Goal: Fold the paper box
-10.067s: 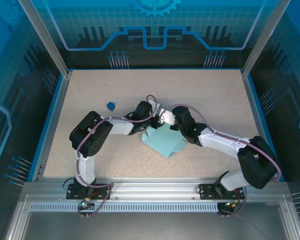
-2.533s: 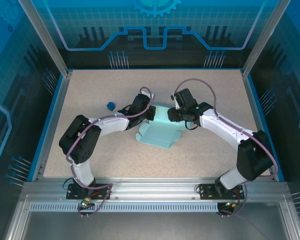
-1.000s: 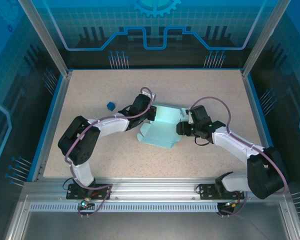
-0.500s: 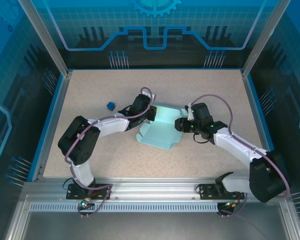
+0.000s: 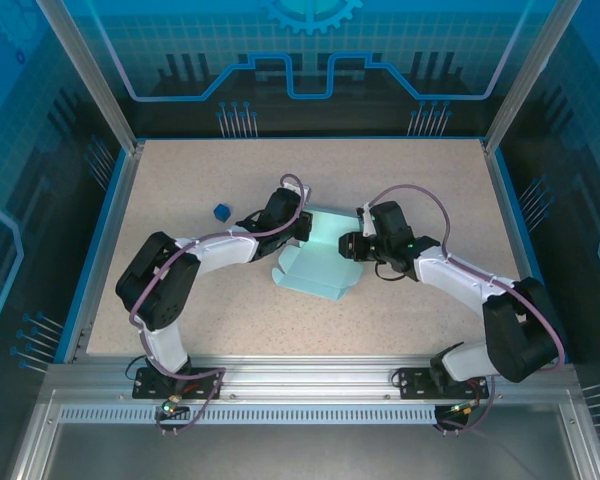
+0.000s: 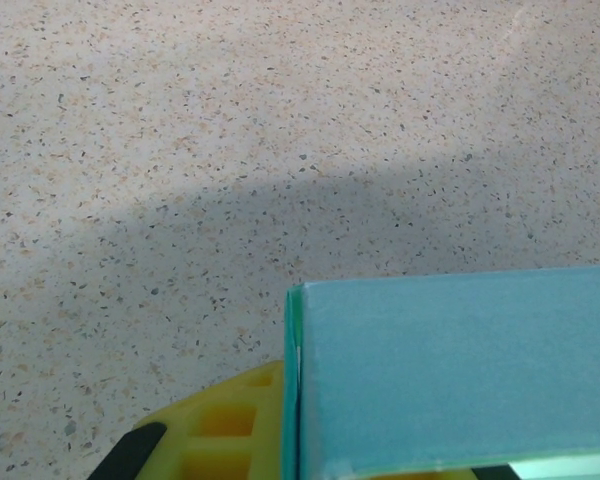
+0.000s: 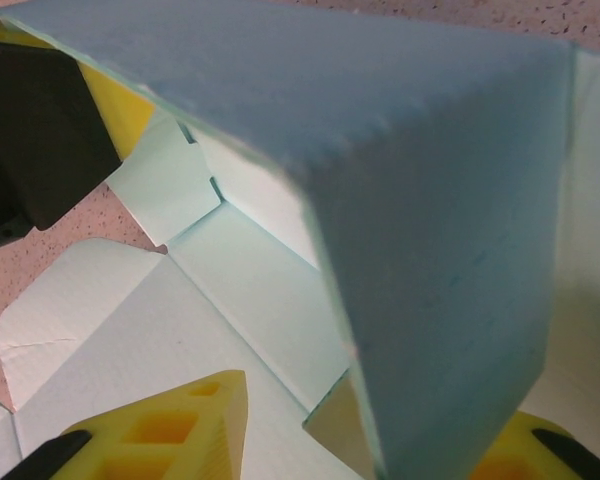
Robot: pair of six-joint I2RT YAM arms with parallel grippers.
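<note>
It is a robotics lab test cell: a speckled table (image 5: 400,170) fenced by aluminium posts (image 5: 90,75) and blue circuit-print panels (image 5: 180,50), with robot arms (image 5: 450,280) bolted to a slotted rail (image 5: 300,412).

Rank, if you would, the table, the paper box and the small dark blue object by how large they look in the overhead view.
1. The table, by far the largest.
2. The paper box, clearly smaller.
3. The small dark blue object, the tiniest.
All rest on the same surface, so nearness does not skew this.
</note>
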